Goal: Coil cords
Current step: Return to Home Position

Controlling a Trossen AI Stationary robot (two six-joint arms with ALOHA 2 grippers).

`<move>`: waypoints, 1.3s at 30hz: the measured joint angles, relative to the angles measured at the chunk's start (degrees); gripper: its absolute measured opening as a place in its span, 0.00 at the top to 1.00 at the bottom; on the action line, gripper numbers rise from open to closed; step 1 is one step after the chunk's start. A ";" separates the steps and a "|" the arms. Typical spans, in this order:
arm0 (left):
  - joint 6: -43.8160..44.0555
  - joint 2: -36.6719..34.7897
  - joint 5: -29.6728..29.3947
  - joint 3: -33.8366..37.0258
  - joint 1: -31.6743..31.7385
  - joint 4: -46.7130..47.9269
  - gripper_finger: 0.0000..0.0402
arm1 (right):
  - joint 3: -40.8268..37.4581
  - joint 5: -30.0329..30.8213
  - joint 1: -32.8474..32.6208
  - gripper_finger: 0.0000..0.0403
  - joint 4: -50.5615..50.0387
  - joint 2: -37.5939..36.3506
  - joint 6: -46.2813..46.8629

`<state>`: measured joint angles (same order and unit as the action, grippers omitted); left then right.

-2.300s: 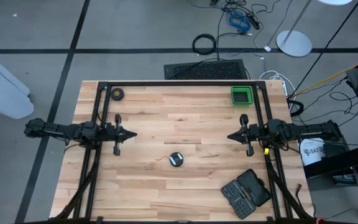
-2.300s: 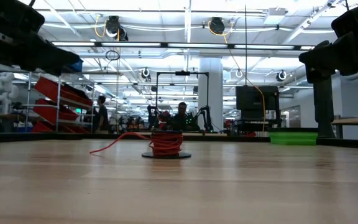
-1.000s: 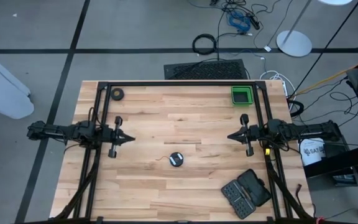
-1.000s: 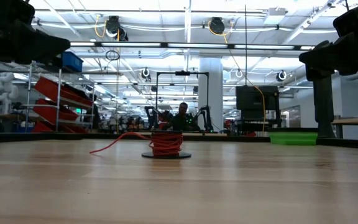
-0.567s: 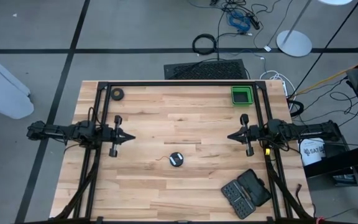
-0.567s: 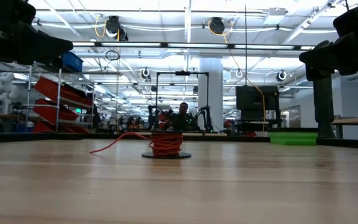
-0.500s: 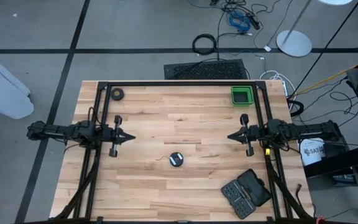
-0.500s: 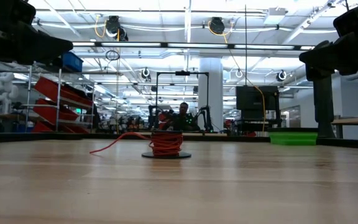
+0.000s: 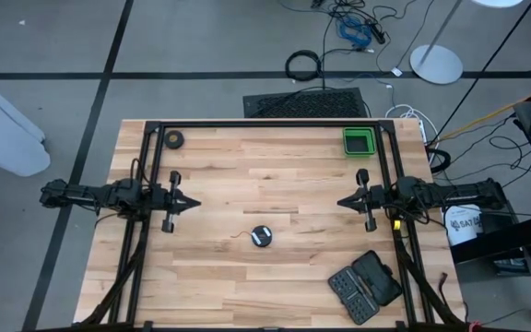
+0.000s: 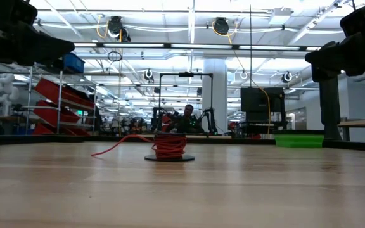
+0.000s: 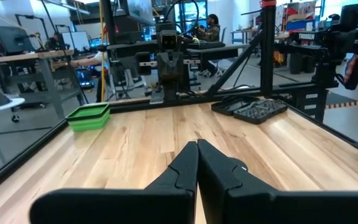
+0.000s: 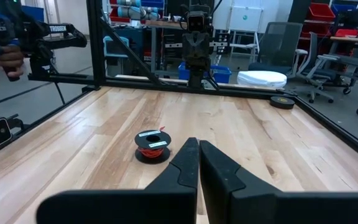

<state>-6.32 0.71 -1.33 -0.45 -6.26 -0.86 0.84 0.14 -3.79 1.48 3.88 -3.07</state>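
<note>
The cords are a small round spool of red wire (image 9: 261, 237) with a black top, standing upright on its dark base (image 10: 170, 158) near the middle of the wooden table. Its loose red end (image 10: 116, 147) trails off to one side onto the table. The spool also shows in the right wrist view (image 12: 152, 144). My left gripper (image 9: 198, 200) hovers over the table's left part, shut and empty, pointing toward the right edge. My right gripper (image 9: 340, 202) hovers over the right part, shut and empty, pointing toward the left edge. Both are well apart from the spool.
A green tray (image 9: 359, 141) stands at the far right corner. A dark ring-shaped tape roll (image 9: 173, 140) lies at the far left. An open black tool case (image 9: 365, 285) lies at the near right. A black frame (image 9: 265, 124) runs along the table's edges.
My left gripper drew back a little toward the table's left edge more than a second ago and has kept still since. The spool and my right gripper have not moved.
</note>
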 joint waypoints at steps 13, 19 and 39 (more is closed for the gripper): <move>2.37 0.00 -0.01 0.00 -0.01 0.11 0.97 | 0.00 0.00 0.00 1.00 0.00 0.00 0.00; 2.97 0.00 -0.01 0.00 0.00 0.09 0.97 | 0.00 0.00 0.00 1.00 -0.01 0.00 0.00; 2.93 0.00 -0.01 0.02 -0.01 -0.09 0.97 | 0.00 0.00 0.00 1.00 -0.04 0.00 0.00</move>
<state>-3.39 0.71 -1.34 -0.43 -6.27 -0.95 0.84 0.14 -3.79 1.43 3.88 -3.07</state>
